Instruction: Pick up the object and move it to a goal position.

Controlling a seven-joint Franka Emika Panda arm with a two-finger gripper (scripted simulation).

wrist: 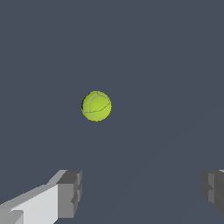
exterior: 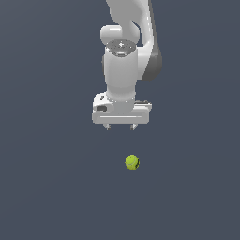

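Slate-grey plain surface [exterior: 47, 187] | yellow-green ball [exterior: 132, 162] resting apart | claw [exterior: 121, 126] spread wide, empty

Simulated test scene, not real room. Flat, uniform dark blue-grey surface [exterior: 47, 187] fills both views edge to edge; no walls, furniture or horizon visible. Rendered look throughout: smooth shading, no texture or clutter. White robot arm [exterior: 123, 70] with grey joint hangs from above in exterior view, clean plastic-like finish. Only other item is small yellow-green ball [exterior: 132, 162] with faint dark seam lines, like tennis ball, on bare surface.
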